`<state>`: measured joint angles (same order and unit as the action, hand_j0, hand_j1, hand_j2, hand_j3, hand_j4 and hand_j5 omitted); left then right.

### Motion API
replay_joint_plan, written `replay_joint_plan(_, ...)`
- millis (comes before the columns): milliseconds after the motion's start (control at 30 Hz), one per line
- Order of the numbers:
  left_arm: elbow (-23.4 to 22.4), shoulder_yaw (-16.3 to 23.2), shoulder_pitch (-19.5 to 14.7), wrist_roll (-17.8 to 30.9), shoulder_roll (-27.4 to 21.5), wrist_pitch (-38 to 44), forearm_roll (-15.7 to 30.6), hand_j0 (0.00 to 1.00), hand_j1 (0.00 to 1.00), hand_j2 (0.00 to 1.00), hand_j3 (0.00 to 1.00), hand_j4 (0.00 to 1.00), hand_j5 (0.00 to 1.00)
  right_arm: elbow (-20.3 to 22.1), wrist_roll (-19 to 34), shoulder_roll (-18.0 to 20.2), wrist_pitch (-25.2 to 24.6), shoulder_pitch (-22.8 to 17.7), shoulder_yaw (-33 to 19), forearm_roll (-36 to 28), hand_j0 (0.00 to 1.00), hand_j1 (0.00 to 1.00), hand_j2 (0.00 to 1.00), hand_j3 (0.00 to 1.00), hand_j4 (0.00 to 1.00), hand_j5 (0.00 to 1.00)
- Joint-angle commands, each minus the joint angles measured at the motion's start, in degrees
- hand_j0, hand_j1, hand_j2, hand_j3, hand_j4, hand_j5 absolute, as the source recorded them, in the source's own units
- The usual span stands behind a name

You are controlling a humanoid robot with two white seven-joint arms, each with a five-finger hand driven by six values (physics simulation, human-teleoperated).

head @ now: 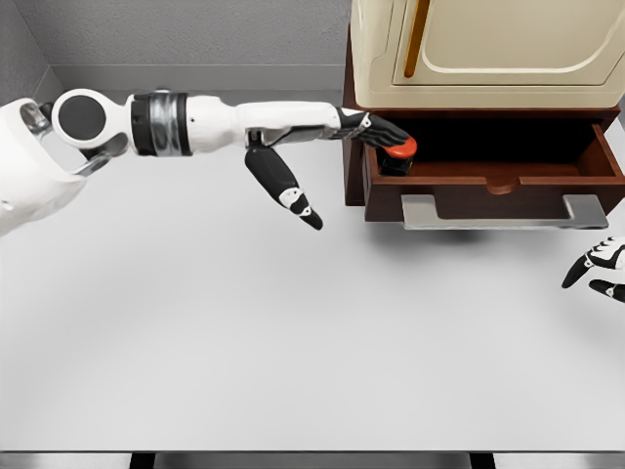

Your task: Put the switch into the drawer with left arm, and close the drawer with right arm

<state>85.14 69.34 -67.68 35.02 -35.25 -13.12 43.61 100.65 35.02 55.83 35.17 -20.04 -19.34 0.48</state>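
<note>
The switch, a black body with a red button on top, sits at the left end of the open drawer, at or just inside the drawer's left wall. The left hand reaches over that wall with its dark fingers stretched out over the switch, not gripping it; whether the switch already rests on the drawer floor cannot be told. The thumb hangs down left of the drawer, apart from it. The drawer stands pulled out from a brown cabinet under a cream box, its grey handle facing the table. The right hand shows only at the edge, below and right of the handle, fingers loosely spread, holding nothing. By appearance, placing is nearly done; withdrawing the hand and closing the drawer remain. No readable writing or labels show.
</note>
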Motion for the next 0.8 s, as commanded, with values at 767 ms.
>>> replay_joint_plan(767,-10.5,-0.8,0.8,0.0,9.1,5.4,0.2,1.00,1.00,1.00,1.00,1.00,1.00,0.0,0.0,0.1,-0.2,0.0,0.1,-0.4,0.52,0.52,0.52,0.52,0.52,0.52)
